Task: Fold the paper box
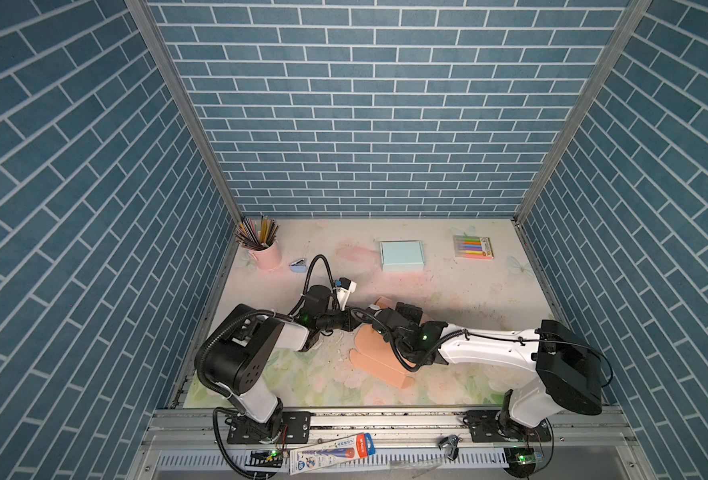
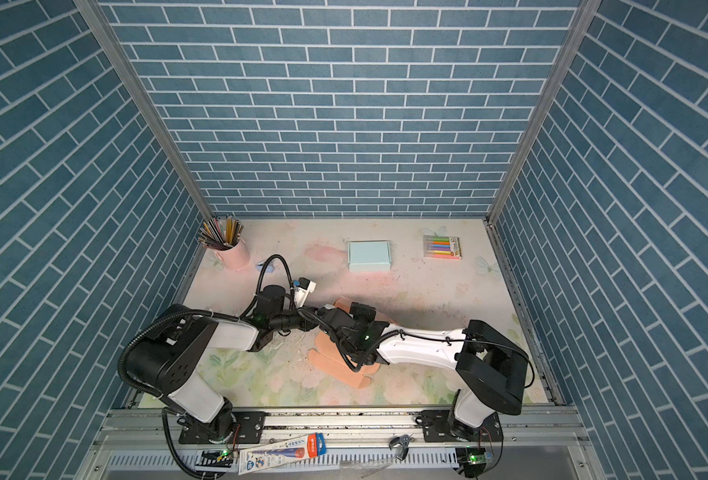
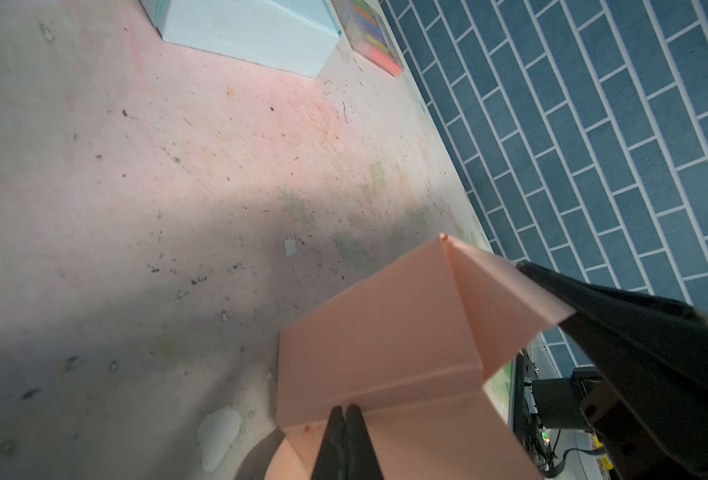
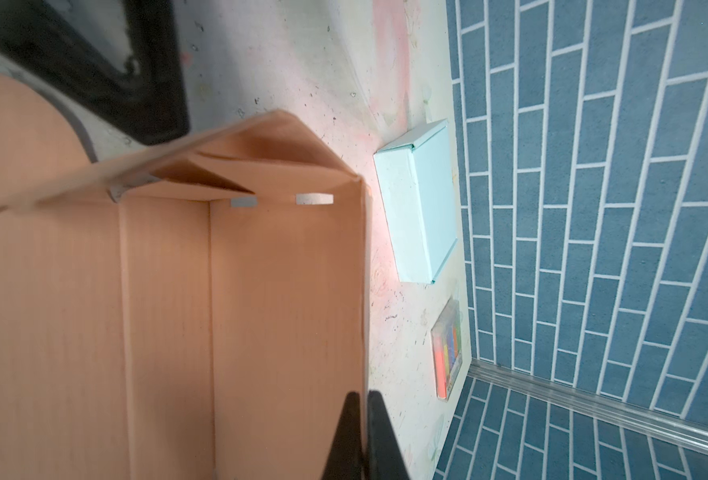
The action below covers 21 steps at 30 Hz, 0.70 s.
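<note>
Closest in, a pen pack (image 1: 335,451) lies on the front rail (image 1: 385,419). Just past that, near the middle of the surface (image 1: 468,291), is the peach box (image 1: 375,363), half folded: part of it lies flat and a couple of walls stand up. The left claw (image 3: 345,411) is shut with nothing in it, its tips against one wall. The right claw (image 4: 363,399) is clamped on the edge of another, so only that one has hold of the box, and the two meet over it in both top views. Inside, the right wrist view shows a folded-in flap and two slots along a crease. Further back sits a blue box (image 1: 402,255), lid closed, so I can't tell what's in it. Right of it lies a clear marker pack (image 1: 473,247) with coloured markers inside. In the far left corner, a pink cup (image 1: 270,255) stands upright, stuffed with pencils (image 1: 256,232).
</note>
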{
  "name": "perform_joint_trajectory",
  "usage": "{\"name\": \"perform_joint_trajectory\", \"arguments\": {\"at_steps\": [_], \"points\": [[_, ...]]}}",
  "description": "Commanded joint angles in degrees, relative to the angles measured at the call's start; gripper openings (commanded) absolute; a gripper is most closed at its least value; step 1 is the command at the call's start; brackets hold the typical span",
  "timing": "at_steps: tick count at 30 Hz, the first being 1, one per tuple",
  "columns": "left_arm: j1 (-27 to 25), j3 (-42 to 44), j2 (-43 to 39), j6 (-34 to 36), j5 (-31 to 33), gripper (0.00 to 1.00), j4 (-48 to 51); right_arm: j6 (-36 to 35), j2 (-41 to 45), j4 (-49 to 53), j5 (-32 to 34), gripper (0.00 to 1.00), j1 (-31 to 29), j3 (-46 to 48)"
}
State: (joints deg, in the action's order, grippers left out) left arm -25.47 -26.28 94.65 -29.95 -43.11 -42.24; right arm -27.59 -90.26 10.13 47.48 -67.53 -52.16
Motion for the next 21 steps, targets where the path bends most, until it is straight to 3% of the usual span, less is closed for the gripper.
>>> {"name": "perform_joint_trajectory", "arguments": {"at_steps": [1,7,21], "points": [[-1.15,2.14,-0.50,0.79,0.53,0.09,-5.09,-2.45,-0.93,-0.57,0.61,0.00,-0.68,1.10],[-2.22,4.49,0.56,2.08,1.54,0.26,-12.62,-2.29,-1.85,-0.55,0.43,0.00,-1.27,1.26],[-4.73,8.21,2.80,6.77,7.26,0.36,-23.14,-3.17,-3.58,-1.87,2.53,0.00,-2.74,2.15]]}}
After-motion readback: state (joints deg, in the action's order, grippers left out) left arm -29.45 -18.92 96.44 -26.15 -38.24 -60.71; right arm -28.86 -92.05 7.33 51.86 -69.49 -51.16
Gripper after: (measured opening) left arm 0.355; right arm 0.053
